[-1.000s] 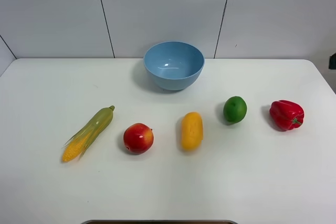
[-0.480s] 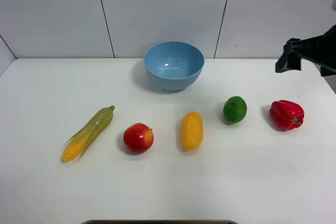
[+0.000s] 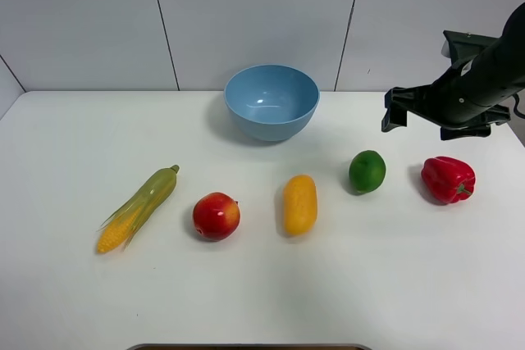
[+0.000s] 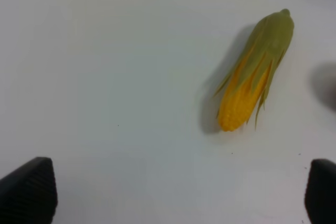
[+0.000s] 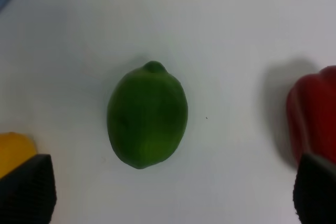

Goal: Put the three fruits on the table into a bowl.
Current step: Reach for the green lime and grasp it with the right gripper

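Seen from the high camera, the white table (image 3: 246, 293) carries six things: one light-blue bowl (image 3: 271, 127), three fruits, one corn cob (image 3: 138, 208) and one red bell pepper (image 3: 447, 179). The bowl stands upright near the far edge and holds nothing. All three fruits lie on the table, none in the bowl.

Take the yellow-orange mango (image 3: 299, 204) as the centre of the dial. The bowl is at about 12 o'clock, well apart from it. The red-yellow apple (image 3: 216, 215) sits at 9 o'clock and the green lime (image 3: 367, 171) at 2 o'clock, each near but not touching. The corn cob lies at 9 o'clock from the apple, tilted, its green tip pointing toward 1 o'clock. The pepper is at 3 o'clock from the lime, apart from it.

One arm shows in this view – the right one, reaching in from the right edge. Its right pincer (image 3: 394, 112) appears at about 1 o'clock from the lime, raised off the table. Its wrist camera looks down on the lime between two black fingertips (image 5: 26, 187) set wide apart, touching nothing: released and empty.

The left pincer (image 4: 173, 192) shows only in its own wrist view – spread wide, grasping nothing, above bare table with the corn cob nearby.
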Motion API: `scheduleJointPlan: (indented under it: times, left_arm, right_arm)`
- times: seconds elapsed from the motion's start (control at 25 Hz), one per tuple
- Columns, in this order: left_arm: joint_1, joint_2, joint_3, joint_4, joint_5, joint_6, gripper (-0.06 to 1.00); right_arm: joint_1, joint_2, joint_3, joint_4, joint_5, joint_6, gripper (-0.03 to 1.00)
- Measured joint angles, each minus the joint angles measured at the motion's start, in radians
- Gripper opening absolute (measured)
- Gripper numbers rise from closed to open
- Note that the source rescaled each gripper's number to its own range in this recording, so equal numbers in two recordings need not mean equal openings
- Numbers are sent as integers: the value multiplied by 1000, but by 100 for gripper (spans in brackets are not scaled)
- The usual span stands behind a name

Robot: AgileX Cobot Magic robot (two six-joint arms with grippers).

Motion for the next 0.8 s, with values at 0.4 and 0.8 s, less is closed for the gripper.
scheduleJointPlan:
  times: [0.4, 0.8]
  left_arm:
    - [0, 0, 0, 0, 0, 0, 100]
    - [0, 0, 0, 0, 0, 0, 100]
  right_arm:
    - [18, 187, -1, 7, -115, 4, 91]
    - [81, 322, -68, 28, -174, 8, 91]
